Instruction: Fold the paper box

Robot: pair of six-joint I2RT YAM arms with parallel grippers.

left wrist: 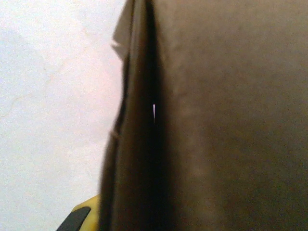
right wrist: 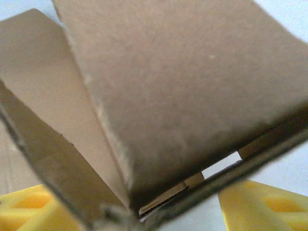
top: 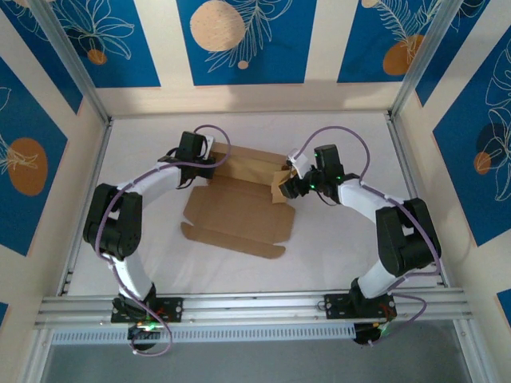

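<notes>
Right up against your left wrist lens is the paper box (left wrist: 216, 120): plain brown cardboard, seen edge-on, running from the top to the bottom of the frame, with a dark fold line just left of centre. In the lower left corner of that frame, one yellow-and-black finger (left wrist: 81, 215) lies against the cardboard.

From above, you have one white table (top: 351, 247), which takes up the middle of the frame, with blue panels carrying leaf drawings and orange discs along the upper edge and both sides. Two arms curve in from the bottom edge, one on each side.

There is one paper box (top: 239, 215), at the centre of the table. Its lower panels lie flat and its far panel stands up between the two wrists.

There are two pincers to check:
- The left gripper (top: 211, 165) is at the upper left end of the box. It is clamped tight on the raised cardboard there (the wall passes straight between its fingers).
- The right gripper (top: 285, 186) is at the upper right end of the box, and its jaws stand wide apart. In its own wrist view, the yellow pads (right wrist: 267, 202) sit in the two bottom corners. A raised flap of the paper box (right wrist: 183, 96) rises between and above them, and the pads do not press on it.
</notes>
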